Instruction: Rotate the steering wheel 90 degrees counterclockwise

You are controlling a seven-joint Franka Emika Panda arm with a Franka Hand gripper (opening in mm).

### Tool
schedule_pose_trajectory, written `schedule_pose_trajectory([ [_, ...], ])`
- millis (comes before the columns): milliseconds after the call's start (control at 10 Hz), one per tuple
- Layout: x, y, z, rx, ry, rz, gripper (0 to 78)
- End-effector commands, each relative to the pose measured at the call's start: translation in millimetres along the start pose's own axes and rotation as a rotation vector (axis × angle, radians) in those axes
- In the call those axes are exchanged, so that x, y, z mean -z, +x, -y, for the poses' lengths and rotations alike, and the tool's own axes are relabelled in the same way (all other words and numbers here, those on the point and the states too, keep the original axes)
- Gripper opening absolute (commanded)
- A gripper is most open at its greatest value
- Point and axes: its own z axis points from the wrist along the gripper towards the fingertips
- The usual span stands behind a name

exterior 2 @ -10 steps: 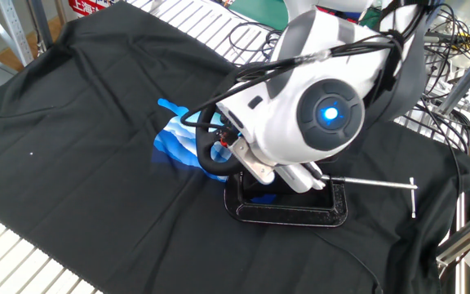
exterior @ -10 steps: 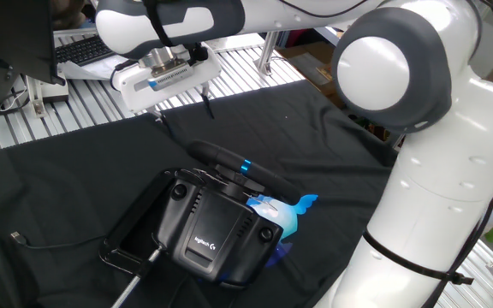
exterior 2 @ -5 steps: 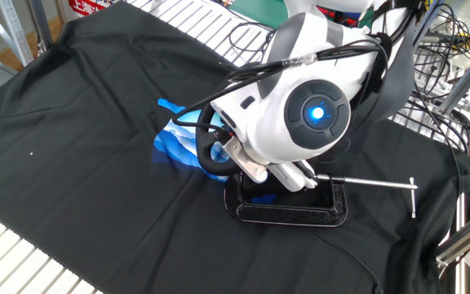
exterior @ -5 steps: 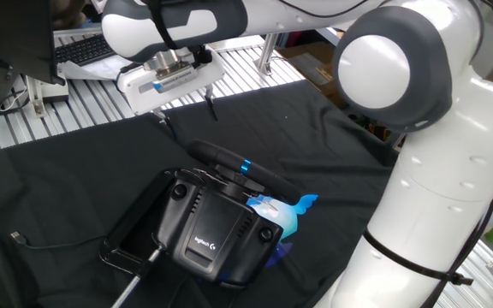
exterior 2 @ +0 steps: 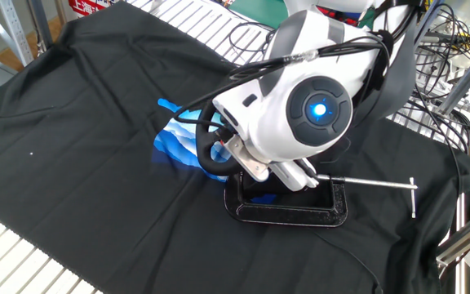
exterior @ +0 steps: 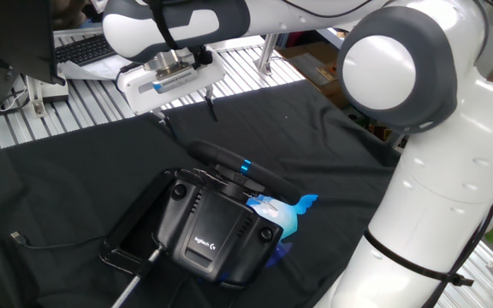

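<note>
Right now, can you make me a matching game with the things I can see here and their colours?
Things:
1. steering wheel stripe
2. base unit logo
3. cloth on the table
4. end effector housing

Colours:
A. white with a blue label
B. black
C. bright blue
D. white

Pairs: 1-C, 2-D, 3-B, 4-A

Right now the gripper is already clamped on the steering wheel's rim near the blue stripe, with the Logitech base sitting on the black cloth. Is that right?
Not quite. In the one fixed view, the gripper hangs above and behind the steering wheel, apart from it, gripping nothing. The rest holds: the blue stripe is on the rim, and the Logitech base sits on the black cloth.
</note>
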Motion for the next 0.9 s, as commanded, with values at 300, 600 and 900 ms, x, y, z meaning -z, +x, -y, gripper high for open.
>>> schedule_pose_trajectory([
  [300, 1.2, -0.1, 0.5, -0.025, -0.026, 0.018, 77.5],
  [600, 1.2, -0.1, 0.5, -0.082, -0.043, 0.038, 77.5],
  [900, 1.2, -0.1, 0.5, -0.046, -0.092, 0.052, 77.5],
])
